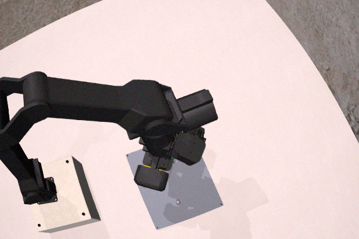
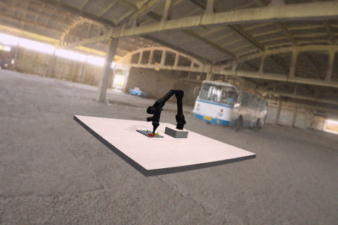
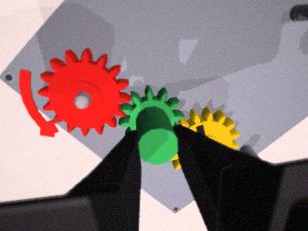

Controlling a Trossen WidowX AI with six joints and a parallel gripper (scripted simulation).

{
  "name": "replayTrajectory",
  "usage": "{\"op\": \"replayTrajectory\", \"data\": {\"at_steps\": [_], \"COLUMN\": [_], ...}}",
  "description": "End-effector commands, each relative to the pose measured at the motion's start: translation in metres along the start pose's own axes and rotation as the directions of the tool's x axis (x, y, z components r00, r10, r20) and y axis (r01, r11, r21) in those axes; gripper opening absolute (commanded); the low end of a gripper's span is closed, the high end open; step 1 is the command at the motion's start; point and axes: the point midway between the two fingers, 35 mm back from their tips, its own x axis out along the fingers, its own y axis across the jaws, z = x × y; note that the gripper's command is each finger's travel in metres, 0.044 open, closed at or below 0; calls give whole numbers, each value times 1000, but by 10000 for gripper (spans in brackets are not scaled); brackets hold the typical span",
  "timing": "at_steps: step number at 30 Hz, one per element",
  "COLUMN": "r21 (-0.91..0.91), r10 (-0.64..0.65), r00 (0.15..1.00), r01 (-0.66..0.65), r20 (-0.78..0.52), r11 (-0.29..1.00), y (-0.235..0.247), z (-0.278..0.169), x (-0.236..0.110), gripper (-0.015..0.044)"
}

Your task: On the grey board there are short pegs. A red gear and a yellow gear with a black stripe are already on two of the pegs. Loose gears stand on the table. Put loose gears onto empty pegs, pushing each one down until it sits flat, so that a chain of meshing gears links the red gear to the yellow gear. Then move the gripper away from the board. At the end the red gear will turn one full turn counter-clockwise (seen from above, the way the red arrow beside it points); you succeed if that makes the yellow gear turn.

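Observation:
The red gear (image 3: 62, 106) (image 2: 151, 135) sits on a peg of the grey board (image 3: 150, 29) (image 1: 200, 190), beside the red arrow (image 3: 31, 104). My gripper (image 3: 155, 135) (image 2: 154, 132) is shut on the upright handle of the green gear (image 3: 141, 110), low over the board. The green gear is between the red gear and the yellow gear (image 3: 220, 133) (image 2: 157, 134). In the wrist view its teeth reach the red teeth on the left and the yellow teeth on the right. Whether it sits flat or on a peg is hidden. My right finger partly covers the yellow gear.
A bare peg (image 1: 178, 202) stands toward the board's near edge. A dark peg (image 3: 300, 13) shows at the wrist view's top right; another peg (image 3: 247, 150) is partly behind my right finger. The arm's pale base block (image 1: 65, 190) is left of the board. No loose gear shows on the table.

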Motion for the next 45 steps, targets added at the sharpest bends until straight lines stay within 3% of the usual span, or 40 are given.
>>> {"op": "replayTrajectory", "data": {"at_steps": [1,12,18,22,28,32,33,37,43,45], "r21": [41,323,259,227,217,216,223,223,223,223], "r10": [1,1,1,1,1,1,0,0,0,0], "r00": [1000,1000,1000,1000,1000,1000,1000,1000,1000,1000], "r01": [-1,-1,-1,-1,-1,-1,0,0,0,0], "r20": [0,0,0,0,0,0,3,3,2,2], "r11": [999,946,966,974,976,976,975,975,975,975], "y": [0,-1,-1,0,0,0,-1,-3,-4,-4], "z": [-1,-1,-1,-1,-1,-1,-1,-4,-5,-5], "x": [1,2,-1,-7,-46,-47,-42,-87,-90,-90], "gripper": [0,0,140,140,140,140,166,271,429,440]}}
